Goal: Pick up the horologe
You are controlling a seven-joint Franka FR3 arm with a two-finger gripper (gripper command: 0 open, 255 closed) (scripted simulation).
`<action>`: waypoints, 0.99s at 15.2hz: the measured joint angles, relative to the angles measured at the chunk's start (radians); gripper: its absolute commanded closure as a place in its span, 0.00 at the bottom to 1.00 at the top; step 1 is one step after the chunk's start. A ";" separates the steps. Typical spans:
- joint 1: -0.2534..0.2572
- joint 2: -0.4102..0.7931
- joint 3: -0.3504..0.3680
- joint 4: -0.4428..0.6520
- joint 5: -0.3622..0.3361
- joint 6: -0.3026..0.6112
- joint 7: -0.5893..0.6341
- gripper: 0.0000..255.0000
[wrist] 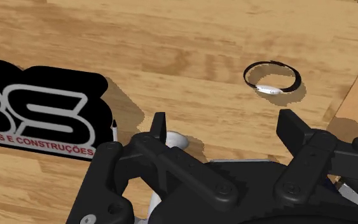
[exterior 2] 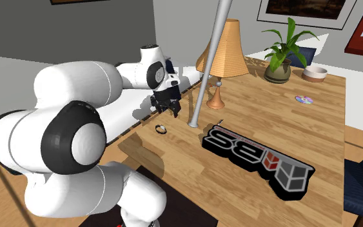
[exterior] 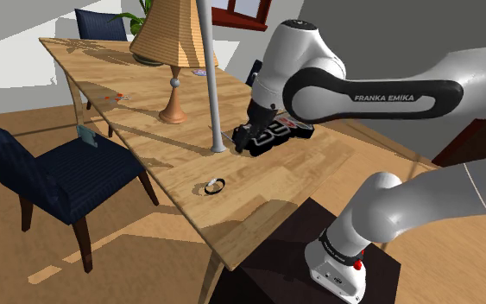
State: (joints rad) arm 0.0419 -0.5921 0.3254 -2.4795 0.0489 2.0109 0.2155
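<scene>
Fingers [wrist: 159, 129] stand wide apart, clear of watch [wrist: 271, 81].

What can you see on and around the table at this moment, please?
watch: one, black band with white face, flat on the table near its edge
table: one, light wood
sign block: one, black with white and red lettering, on the table beside the pole
pole: one, grey, standing on the table
lamp: one, tan shade on orange-brown base, behind the pole
potted plant: one, green, far end of the table
bowl: one, pale, beside the plant
disc: one, shiny, near the bowl
chairs: three, dark blue, by the table
arm: one, white with dark joints
fingers: two, black, apart, above the table near the watch
</scene>
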 measured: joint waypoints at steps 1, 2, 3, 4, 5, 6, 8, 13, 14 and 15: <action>0.001 0.022 0.025 -0.016 -0.011 0.035 0.017 0.00; 0.003 0.039 0.051 -0.028 -0.023 0.062 0.035 0.00; -0.002 0.066 0.072 -0.035 -0.040 0.092 0.049 0.00; -0.008 0.096 0.093 -0.035 -0.060 0.118 0.064 0.00; -0.016 0.134 0.122 -0.038 -0.083 0.153 0.088 0.00; -0.022 0.172 0.153 -0.031 -0.107 0.176 0.118 0.00; -0.037 0.228 0.198 -0.040 -0.156 0.227 0.166 0.00; -0.056 0.287 0.230 -0.065 -0.205 0.301 0.214 0.00; -0.061 0.297 0.233 -0.072 -0.213 0.316 0.221 0.00; -0.068 0.313 0.238 -0.077 -0.226 0.334 0.232 0.00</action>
State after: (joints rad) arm -0.0261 -0.2795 0.5635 -2.5569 -0.1771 2.3454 0.4473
